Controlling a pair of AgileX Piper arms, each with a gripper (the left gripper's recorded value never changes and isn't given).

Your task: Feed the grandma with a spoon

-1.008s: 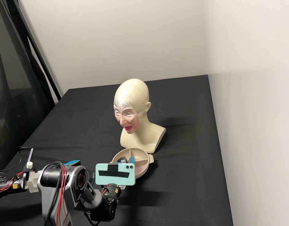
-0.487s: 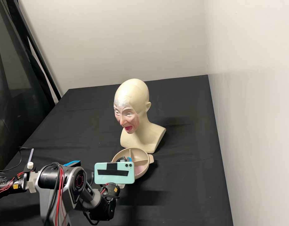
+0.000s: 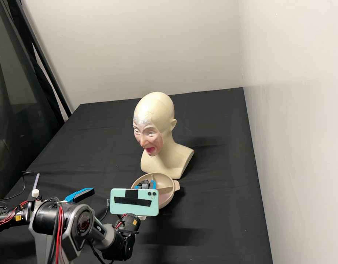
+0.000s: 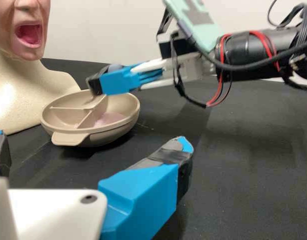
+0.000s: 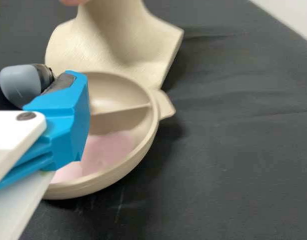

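Sunk lower: grey arm joint (image 3: 77, 223). Right tool (image 4: 97, 85), clamped on grey spoon handle (image 5: 18, 82), over beige divided bowl (image 4: 113, 127); apparently scooping. Left tool (image 4: 91, 150) agape, empty. Next: level lift to cream mannequin head (image 3: 154, 121).

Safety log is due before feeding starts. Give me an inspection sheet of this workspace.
Surface: black bench.
Job's things: dummy head upright, mouth open; divided bowl at its base, pink food in one section.
Clutter: mint phone on the right arm.
End effectors: left end effector open, near the bench; right end effector over the bowl, shut on a grey handle.
Cables: red and black wires along the right arm.
Surroundings: white walls.
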